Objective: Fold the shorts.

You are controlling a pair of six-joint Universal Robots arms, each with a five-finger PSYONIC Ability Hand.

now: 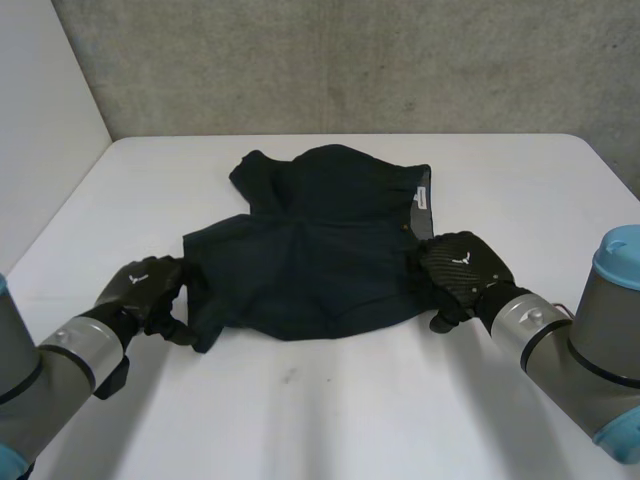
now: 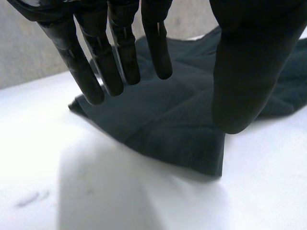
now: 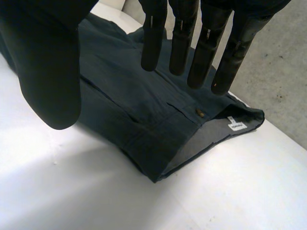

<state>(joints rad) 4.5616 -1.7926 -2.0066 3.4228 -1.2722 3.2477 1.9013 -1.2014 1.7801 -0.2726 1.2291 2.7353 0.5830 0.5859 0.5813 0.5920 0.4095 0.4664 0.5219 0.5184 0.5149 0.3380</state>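
Dark navy shorts [image 1: 310,250] lie rumpled at the centre of the frame on the white table [image 1: 330,410]. My left hand [image 1: 145,290] is at their lower-left corner and my right hand [image 1: 462,268] at their right edge. Both hands' fingers [image 2: 125,52] are straight and spread, holding nothing.

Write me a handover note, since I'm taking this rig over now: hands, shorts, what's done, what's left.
Left hand: open, fingers straight over the near left corner of the shorts.
Right hand: open, fingers straight over the waistband end by the label.
Shorts lie rumpled on the table.
Done: no neat fold visible.
Left: probably grip both ends, then fold.
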